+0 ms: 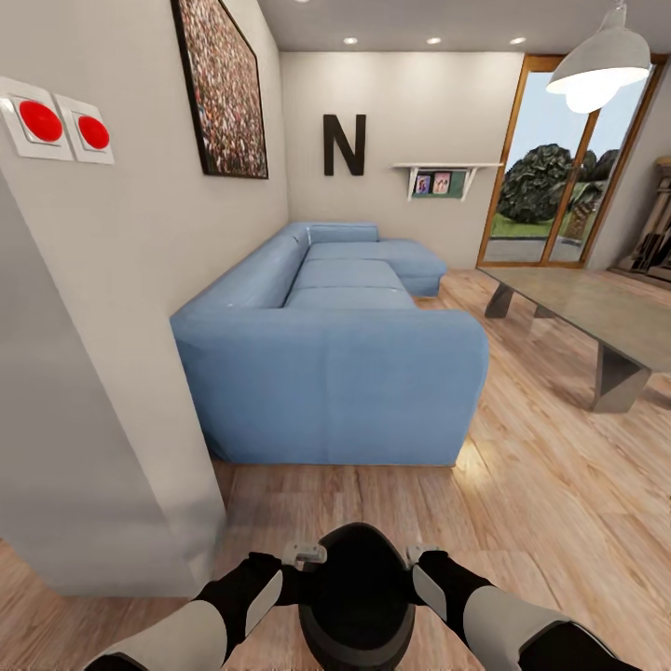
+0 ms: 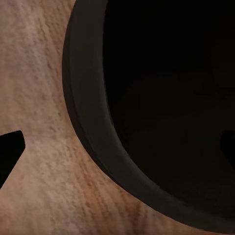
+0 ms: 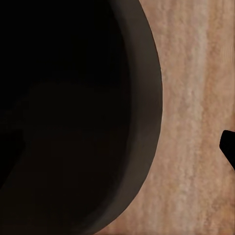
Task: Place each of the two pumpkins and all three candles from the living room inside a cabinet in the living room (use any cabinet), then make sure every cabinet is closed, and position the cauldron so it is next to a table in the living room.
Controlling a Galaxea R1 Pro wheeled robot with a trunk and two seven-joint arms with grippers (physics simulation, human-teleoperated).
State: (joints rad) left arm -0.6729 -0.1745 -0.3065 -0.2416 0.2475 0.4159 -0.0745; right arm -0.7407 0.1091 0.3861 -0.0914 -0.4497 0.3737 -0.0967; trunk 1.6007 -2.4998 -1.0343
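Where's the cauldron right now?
In the head view the cauldron sits low and centred, held between the left gripper and right gripper above the wood floor, with the blue sofa ahead and the coffee table ahead-right.

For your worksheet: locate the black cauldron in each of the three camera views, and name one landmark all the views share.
Head view: cauldron at bottom centre, between the two forearms.
Left wrist view: its dark mouth and rim cover the picture's right side.
Right wrist view: its mouth and rim cover the picture's left side.
Shared landmark: the light wood plank floor beneath the cauldron.
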